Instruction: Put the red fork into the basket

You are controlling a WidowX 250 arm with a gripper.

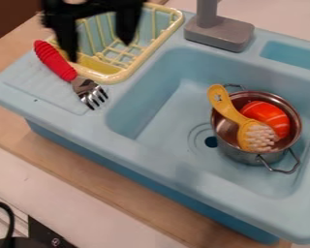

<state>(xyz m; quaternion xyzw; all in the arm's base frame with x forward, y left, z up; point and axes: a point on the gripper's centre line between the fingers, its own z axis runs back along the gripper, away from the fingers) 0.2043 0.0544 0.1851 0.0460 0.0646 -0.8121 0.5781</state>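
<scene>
The black two-finger gripper hangs at eleven o'clock, jaws apart. Pinch the red-handled metal fork crosswise, mid-handle.

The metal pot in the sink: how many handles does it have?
2: one wire handle at the far rim, beside the upper end of the yellow brush, and another handle sticking out at the pot's near right side. I see no sign of more hidden.
</scene>
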